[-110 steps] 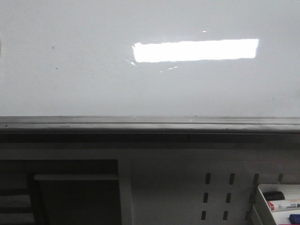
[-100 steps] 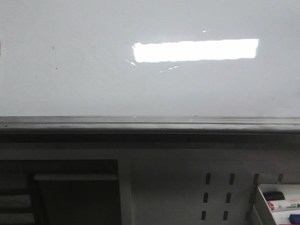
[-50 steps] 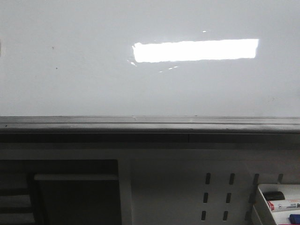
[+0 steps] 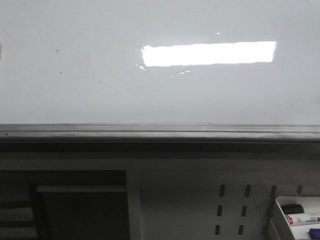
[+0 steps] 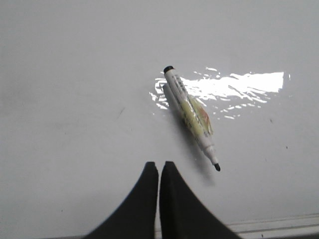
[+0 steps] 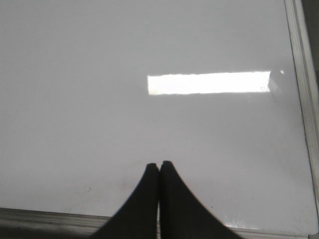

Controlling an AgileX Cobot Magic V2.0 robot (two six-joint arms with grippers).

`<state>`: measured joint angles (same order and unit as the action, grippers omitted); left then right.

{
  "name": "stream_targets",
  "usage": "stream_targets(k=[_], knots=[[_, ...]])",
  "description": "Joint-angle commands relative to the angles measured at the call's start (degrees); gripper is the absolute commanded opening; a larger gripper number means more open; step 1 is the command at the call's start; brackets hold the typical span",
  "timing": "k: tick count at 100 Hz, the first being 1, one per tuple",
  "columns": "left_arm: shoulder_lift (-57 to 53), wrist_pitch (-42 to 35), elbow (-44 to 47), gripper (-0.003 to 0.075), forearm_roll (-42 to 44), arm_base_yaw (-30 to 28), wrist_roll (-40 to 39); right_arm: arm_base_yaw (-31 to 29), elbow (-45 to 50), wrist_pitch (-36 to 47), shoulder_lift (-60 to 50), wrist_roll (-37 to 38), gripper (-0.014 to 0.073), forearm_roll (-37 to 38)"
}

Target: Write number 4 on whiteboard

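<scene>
A large glossy whiteboard (image 4: 100,90) fills the upper half of the front view. A bright rectangular light reflection (image 4: 209,53) sits right of centre near the top, and a couple of tiny dark specks dot the left part. No number 4 is drawn anywhere on the visible board surface. A grey metal rail (image 4: 160,131) runs across the frame along the board's lower edge. Below it, at the lower right, is a grey perforated panel (image 4: 232,202) with oval slots. A white tray (image 4: 278,216) in the bottom right corner holds markers. A dark opening with a pale shelf (image 4: 80,189) sits at the lower left.

In the left wrist view, the left gripper (image 5: 158,167) shows as two black fingers pressed together at the bottom centre, holding nothing. Just above and to the right of them, a marker (image 5: 191,116) lies on the board, apart from the fingers. Its white barrel carries a yellowish label, and it runs diagonally from the upper centre down to the right, with the uncapped black tip at the lower right end. A broken patch of glare lies beside its upper end.

In the right wrist view, the right gripper (image 6: 159,167) is likewise closed, its fingers touching and empty, over bare board. The metal frame shows along the bottom and right edges.
</scene>
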<state>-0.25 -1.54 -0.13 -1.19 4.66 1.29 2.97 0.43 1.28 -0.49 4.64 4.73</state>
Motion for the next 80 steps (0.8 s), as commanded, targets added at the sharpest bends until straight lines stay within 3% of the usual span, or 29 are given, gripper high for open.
stream_targets(k=[1, 21, 56, 80], knots=[[-1.6, -6.7, 0.3, -0.002, -1.1, 0.5, -0.2, -0.3, -0.2, 4.6, -1.2, -0.5, -0.0067, 0.4], [-0.8, -4.5, -8.9, -0.002, -4.3, 0.5, -0.4, -0.3, -10.4, -5.0, 0.1, -0.5, -0.0067, 0.4], [15.4, 21.4, -33.0, -0.002, -4.0, 0.5, -0.4, -0.3, -32.7, -26.9, 17.0, -0.5, -0.0067, 3.9], [19.7, 21.2, -34.7, -0.002, -4.1, 0.5, -0.4, -0.3, -36.0, -27.9, 21.6, -0.5, -0.0067, 3.9]])
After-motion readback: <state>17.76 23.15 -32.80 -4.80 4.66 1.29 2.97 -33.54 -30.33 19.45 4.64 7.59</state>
